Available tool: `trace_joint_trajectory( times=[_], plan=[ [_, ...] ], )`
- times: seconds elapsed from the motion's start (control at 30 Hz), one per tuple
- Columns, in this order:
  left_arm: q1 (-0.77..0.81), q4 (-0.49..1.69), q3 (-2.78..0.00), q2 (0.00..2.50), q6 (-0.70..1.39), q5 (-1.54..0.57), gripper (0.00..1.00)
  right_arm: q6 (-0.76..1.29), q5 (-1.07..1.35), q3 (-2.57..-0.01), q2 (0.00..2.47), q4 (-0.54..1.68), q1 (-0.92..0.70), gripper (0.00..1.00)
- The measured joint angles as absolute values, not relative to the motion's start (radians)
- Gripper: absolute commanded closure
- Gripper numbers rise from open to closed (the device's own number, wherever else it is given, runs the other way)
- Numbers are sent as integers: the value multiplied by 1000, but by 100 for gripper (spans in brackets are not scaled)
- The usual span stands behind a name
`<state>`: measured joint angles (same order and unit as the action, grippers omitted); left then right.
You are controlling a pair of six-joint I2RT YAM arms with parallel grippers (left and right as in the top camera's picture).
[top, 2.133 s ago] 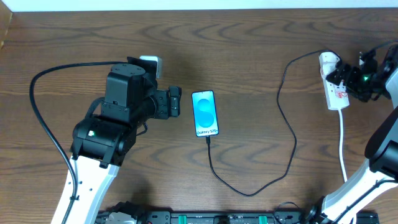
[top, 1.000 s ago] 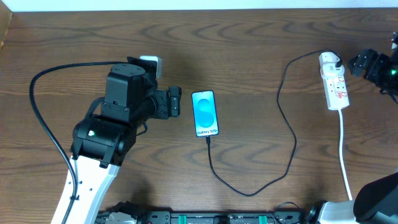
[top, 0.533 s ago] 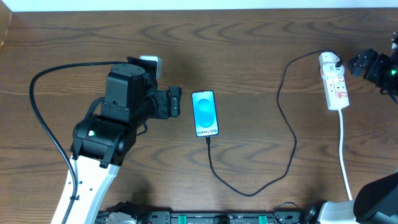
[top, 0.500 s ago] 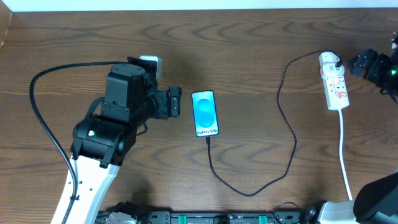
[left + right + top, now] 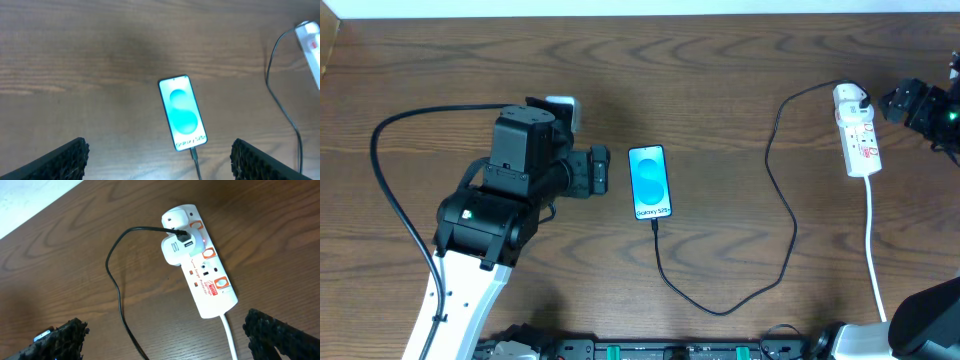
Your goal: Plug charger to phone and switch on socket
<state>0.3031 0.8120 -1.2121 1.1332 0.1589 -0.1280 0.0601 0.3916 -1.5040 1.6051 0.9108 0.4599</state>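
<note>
Charger (image 5: 775, 190) is sitting in phone (image 5: 650, 183), fed from socket (image 5: 858, 140). Left claw (image 5: 601, 169) and right claw (image 5: 898, 103) are hanging open, empty: likely done.

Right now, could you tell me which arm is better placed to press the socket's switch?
The right arm, I'd say. Its open right gripper hovers just beside the socket. The left gripper sits next to the phone, well away from the socket.
</note>
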Motion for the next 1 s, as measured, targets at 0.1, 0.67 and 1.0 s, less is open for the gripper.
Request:
trace_joint_trajectory(
  times=[0.1,0.67,1.0],
  plan=[
    [303,855,-1209,1114,159,-122,10,60,392,-1504,1605,912,460,1],
    [302,381,-734,687,159,-52,9,60,389,-1504,1605,913,460,1],
    [191,9,-352,324,159,-46,9,60,389,-1504,1605,913,460,1]
  ],
)
